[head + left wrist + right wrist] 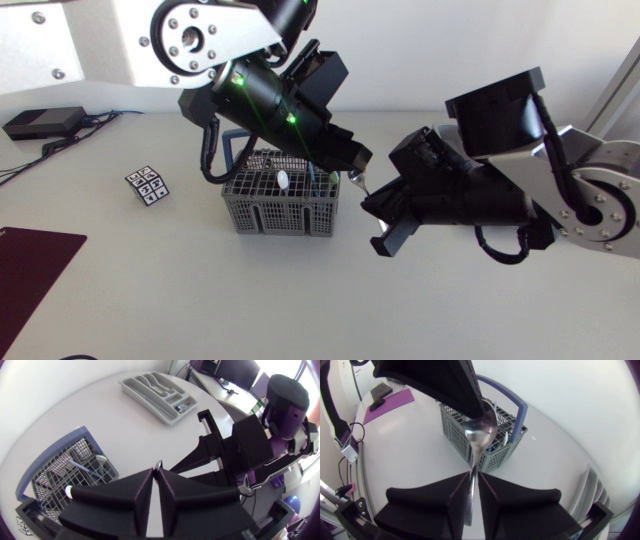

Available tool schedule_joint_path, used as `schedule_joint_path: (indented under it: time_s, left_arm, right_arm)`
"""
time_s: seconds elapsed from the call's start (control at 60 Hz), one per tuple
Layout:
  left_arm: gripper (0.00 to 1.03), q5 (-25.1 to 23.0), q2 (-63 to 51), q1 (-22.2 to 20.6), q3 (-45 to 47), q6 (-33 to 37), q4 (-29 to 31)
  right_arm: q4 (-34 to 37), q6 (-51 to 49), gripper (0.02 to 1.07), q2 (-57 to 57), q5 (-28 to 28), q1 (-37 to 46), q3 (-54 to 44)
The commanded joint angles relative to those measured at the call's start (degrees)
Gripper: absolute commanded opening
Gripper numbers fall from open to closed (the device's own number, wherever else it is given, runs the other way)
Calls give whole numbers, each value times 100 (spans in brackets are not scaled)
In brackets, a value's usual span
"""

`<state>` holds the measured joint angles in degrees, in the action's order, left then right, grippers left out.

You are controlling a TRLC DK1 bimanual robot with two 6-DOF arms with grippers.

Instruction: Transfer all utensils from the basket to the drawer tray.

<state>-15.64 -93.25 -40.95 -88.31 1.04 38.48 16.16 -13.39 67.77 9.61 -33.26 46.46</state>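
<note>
Handover: spoon [480, 430] in air just beside basket [280, 205]. Left fingers [145, 495] pinch the bowl, right fingers [435, 505] clamp the handle. Check right grip before left releases, then go to tray [157, 390].

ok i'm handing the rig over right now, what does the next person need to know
Left gripper: shut on the spoon at its bowl end, in the air beside the basket.
Right gripper: shut on the spoon's handle, so both hold it mid-handover.
Basket: on the table, several utensils still in it.
Drawer tray: farther along the table, some cutlery in one compartment.
Done: a few pieces are in the tray.
Left: probably the left gripper lets go, the right takes the spoon to the tray, then the rest of the basket follows.
</note>
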Motion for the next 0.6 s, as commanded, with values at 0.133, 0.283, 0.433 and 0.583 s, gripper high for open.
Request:
schedule_joint_path:
  time_s: [0.133, 0.283, 0.433, 0.583]
  left_arm:
    - [12, -53, -35, -27, 174, -165, -33]
    - [12, -53, -18, -45, 183, -165, -42]
    - [30, -53, 62, -18, 86, -200, -121]
    - [56, -53, 246, 122, -221, -324, -332]
  right_arm:
    - [98, 38, 8, 88, 120, -23, 74]
    - [98, -50, 8, 35, 164, -23, 21]
    - [141, -50, 8, 17, 235, -23, -14]
    - [238, -129, 8, -18, 287, -6, -58]
